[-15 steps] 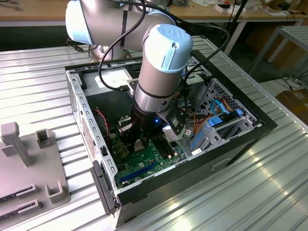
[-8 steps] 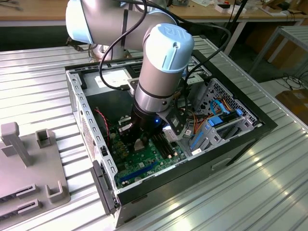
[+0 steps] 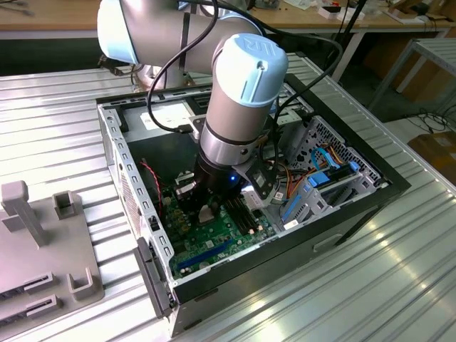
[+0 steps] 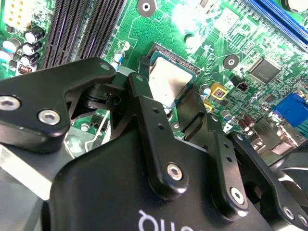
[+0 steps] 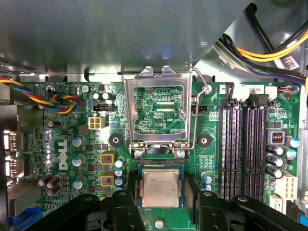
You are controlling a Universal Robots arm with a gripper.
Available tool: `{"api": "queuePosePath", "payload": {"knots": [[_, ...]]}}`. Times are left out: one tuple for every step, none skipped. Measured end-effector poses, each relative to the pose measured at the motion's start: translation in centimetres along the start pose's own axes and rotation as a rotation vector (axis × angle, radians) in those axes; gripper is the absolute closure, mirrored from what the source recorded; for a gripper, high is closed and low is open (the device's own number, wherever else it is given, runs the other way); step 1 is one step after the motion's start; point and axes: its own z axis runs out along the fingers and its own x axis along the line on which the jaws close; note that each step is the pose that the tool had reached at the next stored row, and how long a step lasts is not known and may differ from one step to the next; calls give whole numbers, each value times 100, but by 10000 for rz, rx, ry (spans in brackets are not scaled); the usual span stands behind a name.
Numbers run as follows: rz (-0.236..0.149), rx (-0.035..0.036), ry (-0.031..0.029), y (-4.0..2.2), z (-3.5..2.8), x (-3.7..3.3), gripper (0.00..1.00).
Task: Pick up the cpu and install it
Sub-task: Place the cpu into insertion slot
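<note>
Cpu (image 5: 160,188) lies in socket (image 5: 159,166), load plate (image 5: 129,113) up. Pincer (image 5: 162,198) straddles it, fingers (image 5: 126,208) apart, just beside its edges.

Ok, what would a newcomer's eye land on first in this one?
Probably the big grey and blue arm bent down into the open computer case in the exterior view. Then, in the first wrist view, the silver cpu lying flat on the green motherboard, next to the flipped-open metal retention frame, with the black claw straddling it.
</note>
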Motion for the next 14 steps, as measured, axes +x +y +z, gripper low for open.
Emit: {"api": "queuePosePath", "payload": {"knots": [[0,-4,0,0,1,0,53],[0,-18,-1,0,4,0,53],[1,-30,-1,0,8,1,53],[0,-39,-1,0,11,1,53],[-1,-42,-1,0,12,0,53],[-8,-43,0,0,12,0,53],[-14,-43,0,-1,12,0,53],[-39,-43,0,-3,12,0,53],[-61,-43,-1,-5,12,0,53],[-76,-43,-1,-5,12,0,53],[-90,-41,-1,-5,12,0,53],[-97,-41,-1,-5,12,0,53],[-99,-41,-1,-5,13,0,53],[-109,-41,-1,-5,13,0,53]]}}
